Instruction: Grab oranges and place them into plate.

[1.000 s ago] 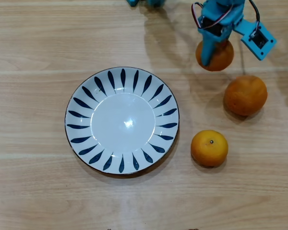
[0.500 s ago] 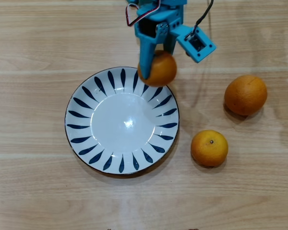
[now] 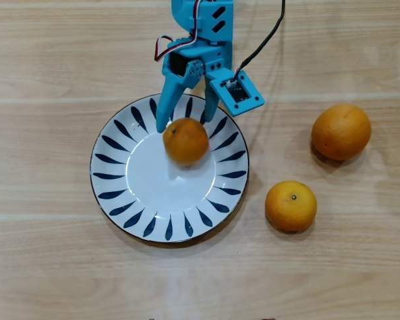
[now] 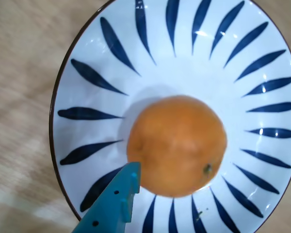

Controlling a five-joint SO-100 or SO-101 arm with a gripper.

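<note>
**One orange over the plate, two out on the desk**

In the overhead view the blue plastic two-finger pincer (image 3: 185, 123) reaches down from the top edge of the picture over the upper rim of the round white ceramic plate with dark blue leaf-shaped strokes (image 3: 120, 200). Its two fingers are spread apart, and their tips end right at the top of a small round orange fruit with dimpled skin (image 3: 185, 141). This fruit looks slightly blurred and sits over the white centre of the plate, toward its upper part; whether the fingertips touch it cannot be told from above.

The wrist view shows the same orange (image 4: 177, 144) against the plate (image 4: 184, 73), a soft shadow up and to its left, a small dark stem dot low on its right side. One blue finger (image 4: 114, 206) rises from the bottom edge, its tip just beside the fruit's lower left.

On the pale wooden desk (image 3: 53, 67), right of the plate in the overhead view, lie two more oranges: a smaller one with a stem dot (image 3: 291, 206) near the plate's rim, and a slightly larger one (image 3: 341, 131) further up and right. They lie apart from each other.
</note>
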